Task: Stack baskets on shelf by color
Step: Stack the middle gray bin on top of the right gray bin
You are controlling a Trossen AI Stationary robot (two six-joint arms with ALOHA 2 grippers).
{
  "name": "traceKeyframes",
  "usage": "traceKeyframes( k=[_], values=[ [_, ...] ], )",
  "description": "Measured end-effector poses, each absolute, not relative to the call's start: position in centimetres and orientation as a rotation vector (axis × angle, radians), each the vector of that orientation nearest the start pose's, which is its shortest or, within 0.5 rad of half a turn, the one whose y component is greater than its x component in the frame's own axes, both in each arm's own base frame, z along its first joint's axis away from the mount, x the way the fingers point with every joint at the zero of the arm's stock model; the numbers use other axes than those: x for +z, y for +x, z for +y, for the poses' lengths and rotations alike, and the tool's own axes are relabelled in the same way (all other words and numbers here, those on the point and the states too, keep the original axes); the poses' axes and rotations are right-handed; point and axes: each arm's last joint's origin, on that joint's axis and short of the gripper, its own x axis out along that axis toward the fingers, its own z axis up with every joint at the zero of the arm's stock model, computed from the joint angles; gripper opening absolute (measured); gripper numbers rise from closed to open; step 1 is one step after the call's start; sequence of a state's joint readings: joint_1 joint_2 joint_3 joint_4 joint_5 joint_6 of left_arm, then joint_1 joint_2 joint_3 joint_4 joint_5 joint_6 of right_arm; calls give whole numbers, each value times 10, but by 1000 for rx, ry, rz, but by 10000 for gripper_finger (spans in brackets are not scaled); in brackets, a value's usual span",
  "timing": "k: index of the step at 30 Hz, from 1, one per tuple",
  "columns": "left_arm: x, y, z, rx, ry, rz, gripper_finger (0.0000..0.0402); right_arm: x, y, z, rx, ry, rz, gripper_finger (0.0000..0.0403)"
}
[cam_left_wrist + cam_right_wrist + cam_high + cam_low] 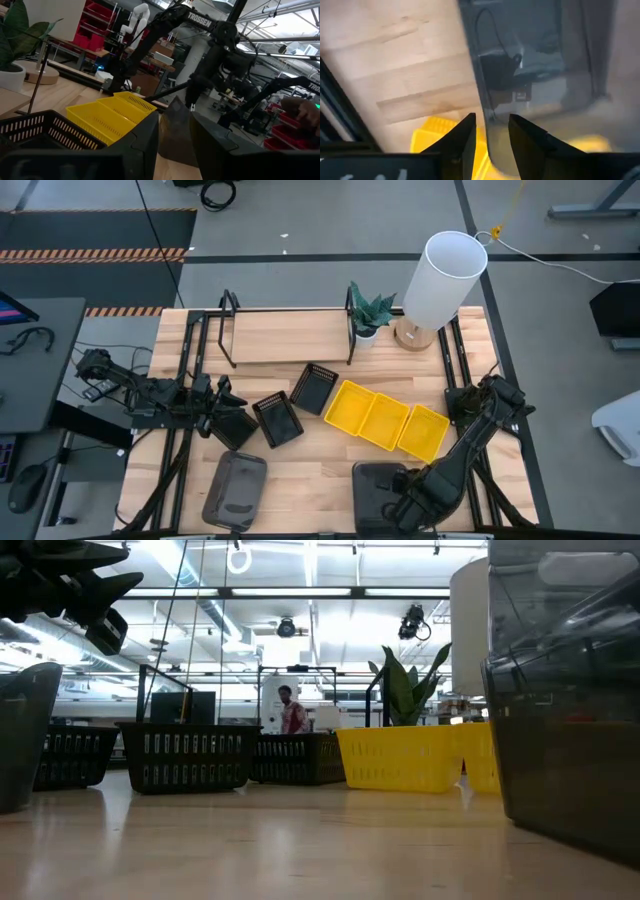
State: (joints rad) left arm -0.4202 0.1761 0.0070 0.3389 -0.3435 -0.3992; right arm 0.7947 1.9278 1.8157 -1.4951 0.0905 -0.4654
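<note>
Honestly the robot has barely started here. The shelf (285, 335) at the far side of the desk (320, 460) has nothing on its plank, so no basket has been stacked by color yet.

Where things sit: three yellow baskets (385, 418) lie in a slanted row right of center, touching side by side. Two black slatted baskets (295, 405) lie just left of them, near the shelf's front edge. One grey basket (236, 490) lies alone on the near left of the desk. Another grey basket (378, 490) is at the near edge, right of center, and that's the one the right gripper (405, 498) is working on. In the right wrist view its fingers (462, 145) sit slightly apart either side of the basket's wall, so it looks like they're straddling the rim, but whether they're actually pinching it can't be told.

The left gripper (222, 420) hangs over the left of the desk, beside something dark at the black baskets' end. Its fingers (145, 145) are apart with nothing between them.

So basically everything is left: all the baskets need sorting and moving to the shelf. The little potted plant (368, 315) and the white lamp (440, 280) stand at the shelf's right end.
</note>
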Motion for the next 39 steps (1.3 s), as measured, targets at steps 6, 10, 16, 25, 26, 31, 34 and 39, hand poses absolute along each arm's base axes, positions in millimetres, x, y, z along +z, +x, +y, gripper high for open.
traceKeyframes(
  k=[6,10,16,25,26,31,34,39],
  values=[
    [184,100,-34,-107,-461,-140,117,298,275,235,530,-713,1393,121],
    [184,100,-34,-107,-462,-141,117,298,283,225,312,-535,1422,121],
    [184,100,-34,-107,-461,-140,117,299,283,227,82,-469,1342,121],
    [184,100,-34,-107,-461,-141,117,292,295,223,-2,-280,1316,122],
    [184,100,-34,-107,-461,-141,117,289,296,223,1,-268,1324,122],
    [184,100,-34,-107,-461,-140,117,266,297,219,-18,-271,1353,121],
    [184,100,-34,-107,-461,-140,117,258,298,217,-47,-268,1350,121],
    [184,100,-34,-107,-462,-141,117,247,301,213,-70,-240,1350,104]
  ],
)
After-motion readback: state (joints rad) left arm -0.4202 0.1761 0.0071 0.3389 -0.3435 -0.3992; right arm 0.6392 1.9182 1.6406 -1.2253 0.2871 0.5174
